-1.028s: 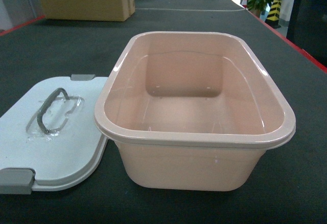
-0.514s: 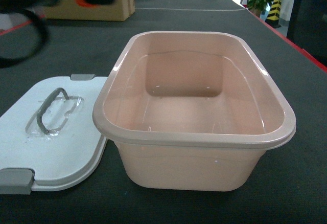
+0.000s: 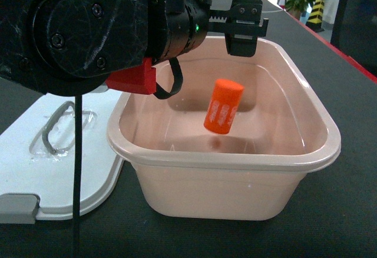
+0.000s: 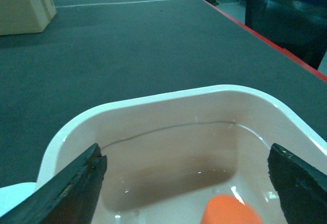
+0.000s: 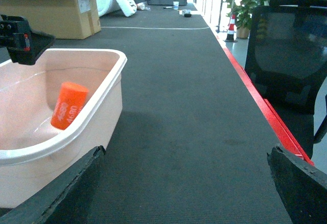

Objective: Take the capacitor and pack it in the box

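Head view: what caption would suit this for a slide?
Left gripper open above the pink box as the orange capacitor drops inside.

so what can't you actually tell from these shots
- Capacitor: tilted inside the box; whether it touches the floor is unclear. The left wrist view's bottom edge cuts it off.
- Capacitor's white print: too small to read in any view.
- Lid: the left arm covers its far part in the head view.
- Left gripper: open.
- Right gripper: open, only fingertips in frame.

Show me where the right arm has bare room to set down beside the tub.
Bare dark mat runs from the box wall out to the red table edge, and beyond the box's far rim. Crowded: the left gripper hangs over the box, the capacitor below it, the lid alongside.
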Controlling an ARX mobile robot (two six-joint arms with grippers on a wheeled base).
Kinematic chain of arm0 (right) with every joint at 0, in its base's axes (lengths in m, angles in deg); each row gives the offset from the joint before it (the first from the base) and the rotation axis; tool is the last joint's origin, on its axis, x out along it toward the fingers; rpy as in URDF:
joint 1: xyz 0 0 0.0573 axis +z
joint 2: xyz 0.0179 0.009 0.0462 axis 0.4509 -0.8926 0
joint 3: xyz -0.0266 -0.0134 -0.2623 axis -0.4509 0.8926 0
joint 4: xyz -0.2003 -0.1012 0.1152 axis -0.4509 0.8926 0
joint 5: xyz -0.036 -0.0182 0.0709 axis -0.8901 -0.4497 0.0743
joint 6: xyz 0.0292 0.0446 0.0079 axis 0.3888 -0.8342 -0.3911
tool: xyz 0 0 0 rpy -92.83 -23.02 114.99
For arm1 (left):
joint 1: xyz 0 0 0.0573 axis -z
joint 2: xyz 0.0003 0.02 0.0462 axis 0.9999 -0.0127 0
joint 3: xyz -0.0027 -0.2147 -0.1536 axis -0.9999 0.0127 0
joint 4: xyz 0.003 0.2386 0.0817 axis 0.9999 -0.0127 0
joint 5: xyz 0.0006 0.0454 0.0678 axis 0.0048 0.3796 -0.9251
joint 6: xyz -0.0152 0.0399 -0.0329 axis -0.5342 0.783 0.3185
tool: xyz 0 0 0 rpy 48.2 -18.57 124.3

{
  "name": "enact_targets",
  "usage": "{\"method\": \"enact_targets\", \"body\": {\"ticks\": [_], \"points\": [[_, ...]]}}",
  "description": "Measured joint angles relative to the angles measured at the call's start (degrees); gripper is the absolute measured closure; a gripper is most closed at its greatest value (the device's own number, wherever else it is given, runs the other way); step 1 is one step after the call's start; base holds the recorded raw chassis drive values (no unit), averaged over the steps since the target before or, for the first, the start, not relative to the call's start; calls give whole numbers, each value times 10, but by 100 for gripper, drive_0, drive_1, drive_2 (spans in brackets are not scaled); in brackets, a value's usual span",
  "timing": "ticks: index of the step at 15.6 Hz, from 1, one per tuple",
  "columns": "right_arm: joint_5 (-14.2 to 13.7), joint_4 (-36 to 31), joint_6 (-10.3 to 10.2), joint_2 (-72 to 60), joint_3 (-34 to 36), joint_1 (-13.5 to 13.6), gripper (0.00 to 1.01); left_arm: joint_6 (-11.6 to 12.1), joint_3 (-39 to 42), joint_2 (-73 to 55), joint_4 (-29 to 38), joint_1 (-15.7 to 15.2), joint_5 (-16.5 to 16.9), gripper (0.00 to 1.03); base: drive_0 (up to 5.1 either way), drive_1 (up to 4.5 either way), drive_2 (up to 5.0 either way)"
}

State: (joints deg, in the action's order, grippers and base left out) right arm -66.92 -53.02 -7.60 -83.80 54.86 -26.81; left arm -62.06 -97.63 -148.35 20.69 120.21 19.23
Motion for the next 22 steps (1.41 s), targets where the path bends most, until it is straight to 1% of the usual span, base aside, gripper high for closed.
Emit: {"method": "enact_targets", "body": {"ticks": [1,3,4,5,6,7,8,9,10,12,16,18,20,21,22], "points": [[0,0,0,0,0,0,3,1,7,0,35,-7,15,5,0,0,0],[0,0,0,0,0,0,3,4,66,52,59,-32,33,5,0,0,0],[0,0,0,0,0,0,3,11,87,83,68,-59,37,5,0,0,0],[0,0,0,0,0,0,3,23,101,102,87,-92,34,5,0,0,0],[0,0,0,0,0,0,3,28,116,116,90,-131,31,5,0,0,0],[0,0,0,0,0,0,3,30,141,119,96,-186,31,5,0,0,0],[0,0,0,0,0,0,3,30,154,115,96,-212,32,5,0,0,0],[0,0,0,0,0,0,3,30,161,104,104,-229,33,5,0,0,0],[0,0,0,0,0,0,3,31,162,91,106,-238,35,5,0,0,0],[0,0,0,0,0,0,3,32,164,37,115,-244,41,5,0,0,0],[0,0,0,0,0,0,3,33,165,-66,122,-256,33,5,0,0,0],[0,0,0,0,0,0,3,27,165,-99,112,-266,32,5,0,0,0],[0,0,0,0,0,0,3,11,165,-99,101,-268,34,6,0,0,0],[0,0,0,0,0,0,3,1,165,-100,95,-268,35,17,0,0,0],[0,0,0,0,0,0,3,-3,164,-104,92,-270,35,27,0,0,0]]}}
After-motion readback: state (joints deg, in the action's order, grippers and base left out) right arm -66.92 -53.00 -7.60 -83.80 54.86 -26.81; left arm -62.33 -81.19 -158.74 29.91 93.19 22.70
